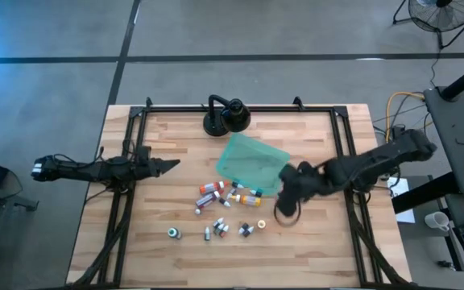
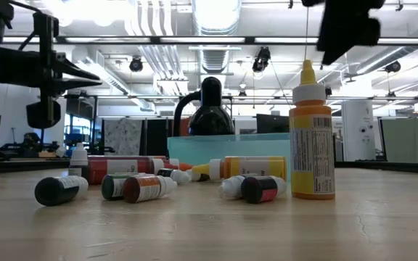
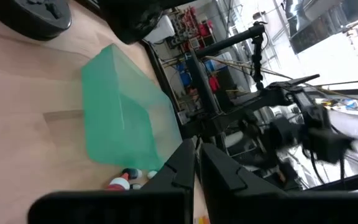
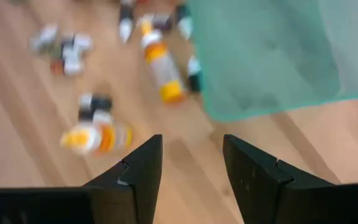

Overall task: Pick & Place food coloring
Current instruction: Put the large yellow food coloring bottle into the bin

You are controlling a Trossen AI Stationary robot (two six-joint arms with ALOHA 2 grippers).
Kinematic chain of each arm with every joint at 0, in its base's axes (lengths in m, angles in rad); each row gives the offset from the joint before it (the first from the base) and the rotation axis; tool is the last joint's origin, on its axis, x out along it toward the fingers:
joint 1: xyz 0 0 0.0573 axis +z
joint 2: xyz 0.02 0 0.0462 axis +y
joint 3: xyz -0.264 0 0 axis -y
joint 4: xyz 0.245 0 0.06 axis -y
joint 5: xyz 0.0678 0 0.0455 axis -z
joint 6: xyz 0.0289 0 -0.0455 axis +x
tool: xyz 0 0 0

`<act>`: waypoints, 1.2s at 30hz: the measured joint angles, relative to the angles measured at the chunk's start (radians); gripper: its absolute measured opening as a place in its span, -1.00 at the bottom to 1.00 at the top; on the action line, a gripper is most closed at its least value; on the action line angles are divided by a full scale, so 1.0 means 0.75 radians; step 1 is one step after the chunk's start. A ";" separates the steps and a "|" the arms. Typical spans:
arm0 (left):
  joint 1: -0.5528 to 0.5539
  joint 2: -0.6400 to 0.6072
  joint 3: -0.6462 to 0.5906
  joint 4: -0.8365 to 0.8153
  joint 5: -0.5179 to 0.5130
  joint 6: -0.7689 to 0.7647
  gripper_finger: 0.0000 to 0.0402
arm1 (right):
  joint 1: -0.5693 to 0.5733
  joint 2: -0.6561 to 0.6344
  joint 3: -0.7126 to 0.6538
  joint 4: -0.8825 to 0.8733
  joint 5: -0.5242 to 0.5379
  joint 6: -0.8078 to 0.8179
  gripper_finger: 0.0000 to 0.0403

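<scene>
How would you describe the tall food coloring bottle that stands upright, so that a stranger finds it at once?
Start at the green tray in the middle of the wooden table. Bottles lie scattered along the tray's front edge. Toward the right arm stands the orange-yellow bottle: it is upright, pointed yellow tip up, while its neighbours lie on their sides.

You're in an open-plan robotics lab. Exposed ceiling ducts (image 2: 216,51) and strip lights (image 2: 144,22) run overhead, a wooden worktop (image 1: 312,242) sits on concrete floor (image 1: 55,89), and a pedestal fan (image 1: 441,12) stands nearby.

Two dark jointed arms; right arm (image 1: 377,161) bulky, black cable loop; angular black jaws.
</scene>
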 joint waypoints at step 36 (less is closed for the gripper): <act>0.000 0.002 -0.001 -0.005 0.050 0.024 -1.00 | 0.162 0.501 0.196 0.269 -0.076 -0.706 0.31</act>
